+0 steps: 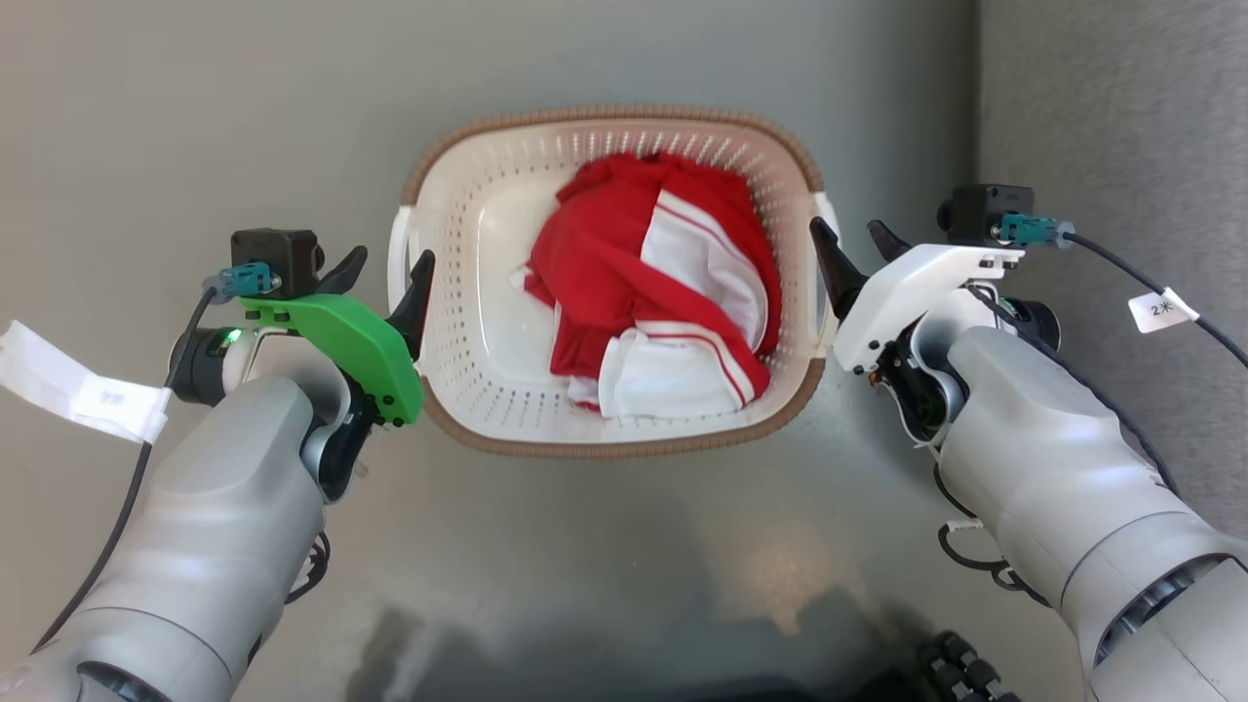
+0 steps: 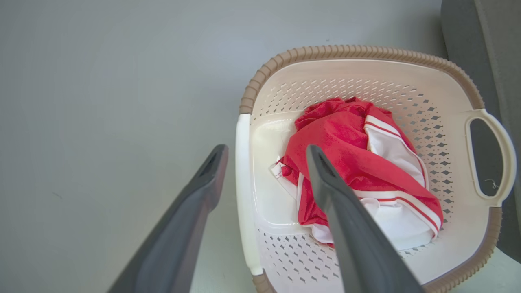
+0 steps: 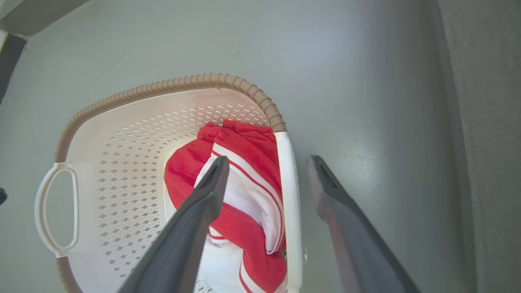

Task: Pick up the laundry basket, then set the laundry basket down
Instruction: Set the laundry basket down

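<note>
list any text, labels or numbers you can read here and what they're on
"2" followed by a star-like mark I can't make out: on the white tag on the right arm's cable.
Faint print, too blurred to read: on the white tag on the left arm's cable.
I can read no text on the laundry basket or the red and white garment.

Laundry basket (image 1: 458, 322) is reading as smooth moulded plastic with a slight sheen and perforated walls. Its brown rim (image 1: 624, 448) is showing a ribbed, woven-look texture. Red-and-white garment (image 1: 604, 273) is presenting as soft matt cloth, creased. Floor (image 1: 195, 117) is reflecting light softly: smooth, semi-gloss. Left hand (image 1: 393, 255) and right hand (image 1: 844, 224) are showing matt dark plastic fingers (image 2: 354, 244).
</note>
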Controlling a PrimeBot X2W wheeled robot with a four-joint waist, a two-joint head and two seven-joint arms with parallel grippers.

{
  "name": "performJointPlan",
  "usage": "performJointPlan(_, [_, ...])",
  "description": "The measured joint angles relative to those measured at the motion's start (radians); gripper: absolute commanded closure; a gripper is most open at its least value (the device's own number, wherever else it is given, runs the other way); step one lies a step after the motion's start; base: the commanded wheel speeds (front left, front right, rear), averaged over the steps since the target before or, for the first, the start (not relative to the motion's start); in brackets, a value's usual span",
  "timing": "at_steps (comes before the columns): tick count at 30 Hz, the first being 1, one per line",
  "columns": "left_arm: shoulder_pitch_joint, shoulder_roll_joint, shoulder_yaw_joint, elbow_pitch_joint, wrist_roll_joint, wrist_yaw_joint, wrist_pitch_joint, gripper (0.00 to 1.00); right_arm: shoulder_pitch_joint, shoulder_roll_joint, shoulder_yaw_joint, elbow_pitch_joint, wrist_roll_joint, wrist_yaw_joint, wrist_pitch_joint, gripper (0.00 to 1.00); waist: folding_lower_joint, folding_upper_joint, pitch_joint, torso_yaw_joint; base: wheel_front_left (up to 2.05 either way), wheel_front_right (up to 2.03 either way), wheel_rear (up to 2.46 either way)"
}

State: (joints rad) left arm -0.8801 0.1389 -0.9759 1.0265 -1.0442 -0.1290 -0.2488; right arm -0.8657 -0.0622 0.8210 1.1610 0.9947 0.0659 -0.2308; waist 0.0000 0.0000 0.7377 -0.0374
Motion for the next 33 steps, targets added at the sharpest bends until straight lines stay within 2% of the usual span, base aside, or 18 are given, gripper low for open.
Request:
performJointPlan(4, [0.004, 0.005, 0.014, -0.018, 0.0, 0.0, 0.0, 0.0, 0.008, 0.0, -0.003, 0.0, -0.001, 0.007, -0.008, 0.0, 0.0, 0.0, -0.053, -0.005, 0.0, 0.0, 0.0])
performJointPlan(11, [0.007, 0.043, 0.102, -0.091, 0.021, 0.0, 0.0, 0.0, 0.018, 0.0, -0.017, -0.008, -0.016, 0.012, -0.019, 0.0, 0.0, 0.0, -0.151, -0.01, 0.0, 0.0, 0.0])
performJointPlan(20, [0.114, 0.073, 0.202, -0.191, 0.093, 0.0, -0.003, 0.0, 0.041, -0.039, -0.106, -0.136, -0.077, 0.012, -0.02, 0.0, -0.0001, 0.0, -0.279, -0.011, 0.0, 0.0, 0.0])
performJointPlan(28, [0.205, 0.084, 0.328, -0.304, 0.18, 0.0, -0.003, 0.0, 0.137, -0.096, -0.216, -0.262, -0.148, -0.024, -0.02, 0.0, -0.0001, 0.0, -0.394, -0.004, 0.0, 0.0, 0.0])
performJointPlan(33, [0.284, 0.086, 0.404, -0.377, 0.234, 0.012, -0.003, 0.0, 0.212, -0.104, -0.263, -0.347, -0.21, -0.039, -0.02, 0.0, -0.0001, 0.0, -0.466, 0.004, 0.0, 0.0, 0.0])
